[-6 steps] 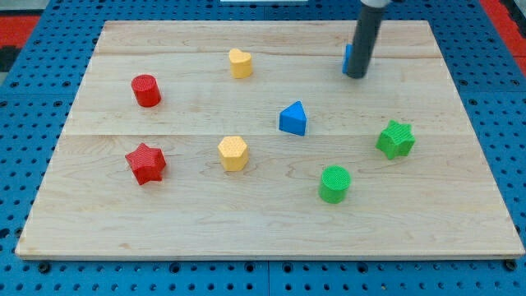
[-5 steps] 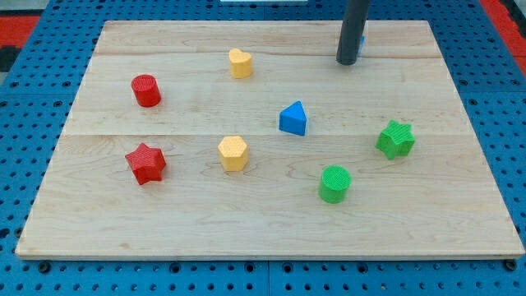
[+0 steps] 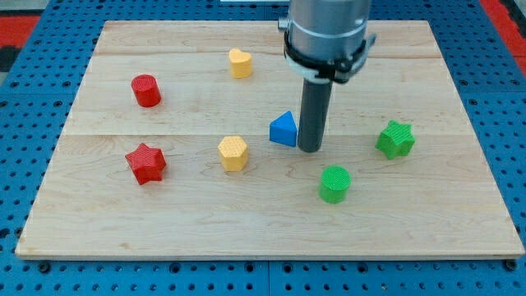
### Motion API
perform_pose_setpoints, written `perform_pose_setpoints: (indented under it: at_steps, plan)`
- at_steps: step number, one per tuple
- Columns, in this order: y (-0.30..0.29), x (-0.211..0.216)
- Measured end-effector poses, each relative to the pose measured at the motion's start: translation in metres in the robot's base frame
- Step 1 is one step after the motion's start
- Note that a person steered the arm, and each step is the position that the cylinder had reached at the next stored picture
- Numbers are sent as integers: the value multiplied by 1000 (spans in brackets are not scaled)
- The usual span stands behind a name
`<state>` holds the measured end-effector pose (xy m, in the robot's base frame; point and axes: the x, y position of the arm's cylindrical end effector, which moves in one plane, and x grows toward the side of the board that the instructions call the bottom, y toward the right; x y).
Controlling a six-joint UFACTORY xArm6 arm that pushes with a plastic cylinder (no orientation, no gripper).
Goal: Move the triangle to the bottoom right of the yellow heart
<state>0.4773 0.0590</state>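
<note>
The blue triangle (image 3: 283, 130) lies near the middle of the wooden board (image 3: 427, 205). My tip (image 3: 310, 149) is down on the board right against the triangle's right side. The yellow heart (image 3: 240, 62) sits toward the view's top, up and to the left of the triangle. The rod and its grey collar hide the board behind them, and a blue block seen earlier near the top is hidden.
A yellow hexagon (image 3: 233, 153) lies left of the triangle. A red cylinder (image 3: 146, 90) and a red star (image 3: 145, 163) are at the left. A green star (image 3: 395, 139) and a green cylinder (image 3: 334, 183) are at the right.
My tip has come from the board's top right down to the triangle's right side. The blue triangle has shifted a little to the left and down.
</note>
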Motion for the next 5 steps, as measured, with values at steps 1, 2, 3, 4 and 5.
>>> perform_pose_setpoints:
  at_steps: [1, 2, 3, 4, 5]
  plan:
    - [-53, -18]
    - [-50, -75]
    - [-40, -64]
    - [-29, -14]
    - [-8, -44]
